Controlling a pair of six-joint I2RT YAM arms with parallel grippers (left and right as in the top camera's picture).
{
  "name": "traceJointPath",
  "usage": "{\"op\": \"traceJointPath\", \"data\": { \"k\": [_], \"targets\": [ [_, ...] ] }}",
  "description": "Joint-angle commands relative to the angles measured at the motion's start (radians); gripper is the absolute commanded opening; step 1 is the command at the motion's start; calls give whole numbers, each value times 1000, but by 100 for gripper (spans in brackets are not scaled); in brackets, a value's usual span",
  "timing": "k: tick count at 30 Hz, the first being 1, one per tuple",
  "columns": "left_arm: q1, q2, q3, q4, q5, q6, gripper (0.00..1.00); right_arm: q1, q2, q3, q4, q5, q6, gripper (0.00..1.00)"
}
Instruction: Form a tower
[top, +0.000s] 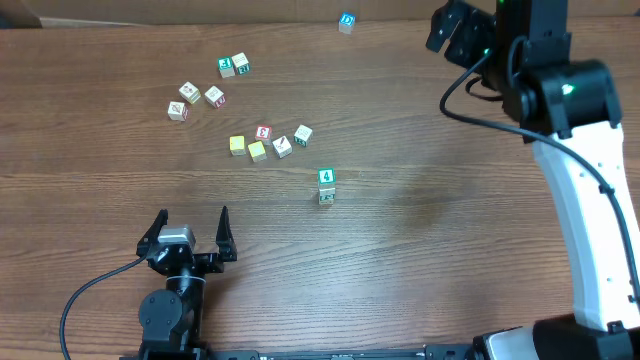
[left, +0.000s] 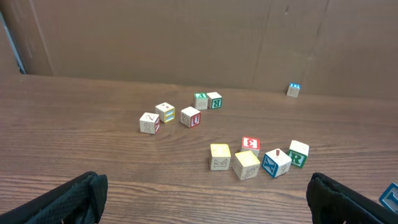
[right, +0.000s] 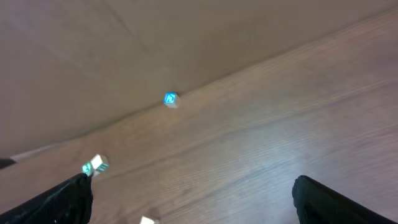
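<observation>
Overhead view: tower (top: 326, 186), short stack of small wooden cubes, green "4" uppermost, mid-bench (top: 450, 210), near loose cubes (top: 258, 150). Probably light, rigid, smooth, topples easily; grip lowest cube by opposite flat faces. Left hand (top: 193, 215) and right hand (right: 189, 182) released, empty, well apart from it.

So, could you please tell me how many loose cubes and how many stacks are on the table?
Loose cubes: 11
Tower: 1
Total: 12 things, counting the tower as one; how many cubes it holds is unclear.
</observation>
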Motion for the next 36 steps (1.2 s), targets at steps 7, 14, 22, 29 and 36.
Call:
{"op": "traceJointPath", "data": {
  "k": [7,14,22,29,36],
  "targets": [
    [-5,-12,-3,2,-13,30,100,-3,-217,-473,357,-101,-14,100],
    [-6,-12,-3,2,-13,30,100,-3,-307,-741,304,-141,-8,100],
    [-6,-12,-3,2,-13,30,100,-3,-344,-893,370,-168,-32,100],
    [-6,-12,-3,2,-13,30,99,-3,-402,-1049,690,-200,-145,100],
    [-6,-12,-3,2,-13,30,99,-3,-471,-1262,1097,-212,-145,100]
  ]
}}
